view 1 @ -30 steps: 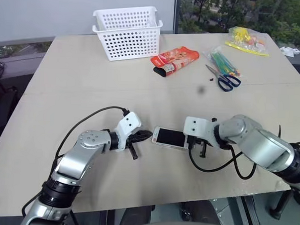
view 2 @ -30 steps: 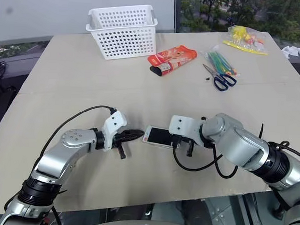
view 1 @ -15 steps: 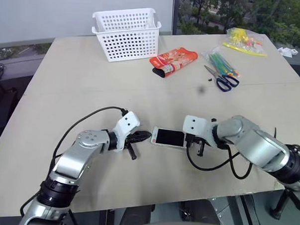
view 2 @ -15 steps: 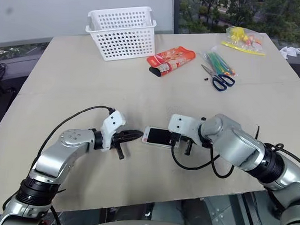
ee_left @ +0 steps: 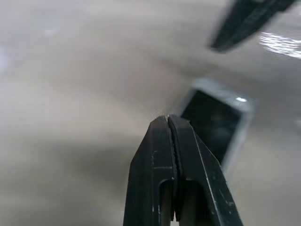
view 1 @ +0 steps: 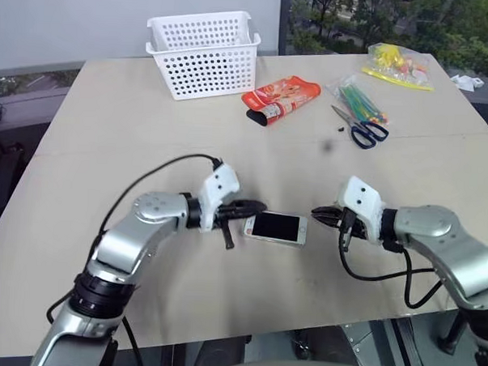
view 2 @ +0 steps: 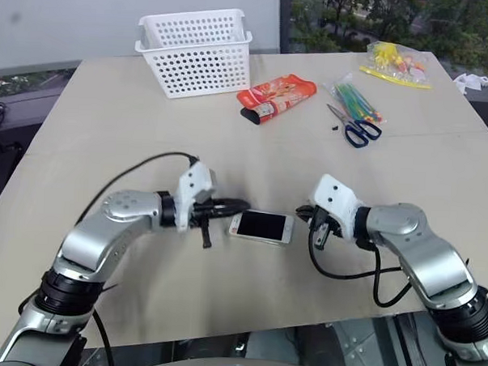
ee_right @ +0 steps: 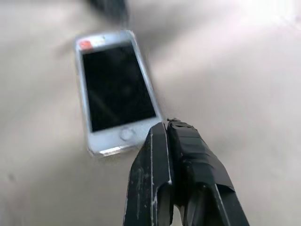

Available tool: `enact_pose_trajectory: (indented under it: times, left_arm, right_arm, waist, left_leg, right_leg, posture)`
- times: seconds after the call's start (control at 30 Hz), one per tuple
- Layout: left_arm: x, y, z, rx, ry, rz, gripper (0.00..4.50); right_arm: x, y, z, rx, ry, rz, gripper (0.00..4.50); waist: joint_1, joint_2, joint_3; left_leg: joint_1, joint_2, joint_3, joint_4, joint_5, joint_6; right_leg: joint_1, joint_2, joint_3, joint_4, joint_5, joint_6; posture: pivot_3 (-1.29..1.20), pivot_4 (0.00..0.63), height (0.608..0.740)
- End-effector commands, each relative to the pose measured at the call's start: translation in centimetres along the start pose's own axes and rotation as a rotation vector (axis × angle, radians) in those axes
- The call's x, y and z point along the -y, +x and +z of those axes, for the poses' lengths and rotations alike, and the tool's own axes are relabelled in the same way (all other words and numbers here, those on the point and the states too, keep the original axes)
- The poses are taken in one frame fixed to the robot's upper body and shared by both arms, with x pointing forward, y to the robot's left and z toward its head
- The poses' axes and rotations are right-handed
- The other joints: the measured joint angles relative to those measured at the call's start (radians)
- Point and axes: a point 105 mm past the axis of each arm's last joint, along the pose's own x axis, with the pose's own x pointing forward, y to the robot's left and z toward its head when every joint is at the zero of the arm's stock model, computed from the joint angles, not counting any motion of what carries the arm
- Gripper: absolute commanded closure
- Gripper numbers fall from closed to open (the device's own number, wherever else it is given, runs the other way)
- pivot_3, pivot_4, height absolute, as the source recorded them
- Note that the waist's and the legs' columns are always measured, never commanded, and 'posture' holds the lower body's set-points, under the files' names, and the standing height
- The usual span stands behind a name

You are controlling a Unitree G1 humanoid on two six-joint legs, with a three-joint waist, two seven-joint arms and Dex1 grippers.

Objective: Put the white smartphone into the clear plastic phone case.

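The white smartphone [view 1: 276,227] lies flat and screen-up on the beige table [view 1: 132,138], between my two grippers. My left gripper [view 1: 259,206] is shut and empty, its tip just over the phone's left end. My right gripper [view 1: 317,211] is also shut and empty, a short way off the phone's right end and not touching it. The right wrist view shows the phone [ee_right: 115,87] beyond the closed fingertips [ee_right: 157,136]. In the left wrist view the phone [ee_left: 214,123] sits just past the closed fingertips [ee_left: 160,127]. I cannot make out the clear plastic phone case as a separate thing.
At the far side stand a white basket [view 1: 205,52], an orange-red packet [view 1: 282,97], blue-handled scissors [view 1: 361,130], a bag of coloured pens [view 1: 365,99] and a yellow bag [view 1: 399,66]. The table's front edge runs close below both arms.
My right gripper has drawn back to the right, away from the phone's right end, and turned. My left gripper has risen and moved right, up to the phone's left end.
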Motion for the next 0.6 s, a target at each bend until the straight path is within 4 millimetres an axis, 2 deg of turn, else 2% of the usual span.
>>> enact_pose_trajectory:
  times: [0.03, 0.17, 0.27, 0.43, 0.6]
  left_arm:
    - [0.0, 0.8, -1.4, -0.038, 0.013, 0.002, 4.50]
    - [0.4, 0.9, -3.3, -0.089, 0.003, -0.013, 4.50]
    - [0.4, 0.6, -4.0, -0.104, -0.002, -0.009, 4.50]
    - [0.6, 0.4, -4.4, -0.108, -0.011, -0.004, 4.50]
    - [0.6, 0.3, -4.4, -0.110, -0.012, 0.000, 4.50]
  right_arm:
    - [-0.4, 0.4, 0.4, 0.241, 0.087, -0.016, 4.46]
    - [-0.8, 0.9, -1.3, 0.309, 0.108, 0.003, 4.46]
    - [-0.5, 1.2, -2.5, 0.326, 0.138, -0.003, 4.46]
    - [-1.9, 2.1, -6.6, 0.185, 0.135, 0.088, 4.46]
    - [-2.5, 2.7, -9.6, 0.032, 0.134, 0.123, 4.46]
  waist:
    - [-0.001, 0.001, 0.000]
    - [-0.004, 0.001, 0.000]
    - [-0.003, 0.000, 0.000]
    - [-0.003, 0.001, -0.001]
    - [-0.004, -0.001, -0.007]
  left_leg:
    - [0.001, 0.000, 0.000, 0.000, 0.000, 0.000]
    - [0.007, 0.000, 0.005, 0.000, 0.000, 0.000]
    - [0.011, 0.000, 0.008, 0.000, 0.000, 0.000]
    - [0.013, 0.001, 0.010, 0.000, 0.000, 0.000]
    - [0.017, 0.001, 0.011, 0.000, 0.000, 0.000]
  right_leg:
    - [0.000, 0.000, 0.000, 0.001, 0.000, 0.000]
    - [0.003, 0.000, 0.007, 0.002, 0.000, 0.000]
    - [0.005, 0.000, 0.010, 0.003, 0.000, 0.000]
    - [0.005, 0.001, 0.012, 0.009, 0.000, 0.000]
    - [0.006, 0.002, 0.015, 0.010, 0.000, 0.000]
  posture:
    - [0.00, 0.150, 0.740]
    - [0.00, 0.150, 0.740]
    - [0.00, 0.150, 0.740]
    - [0.00, 0.150, 0.740]
    - [0.00, 0.150, 0.740]
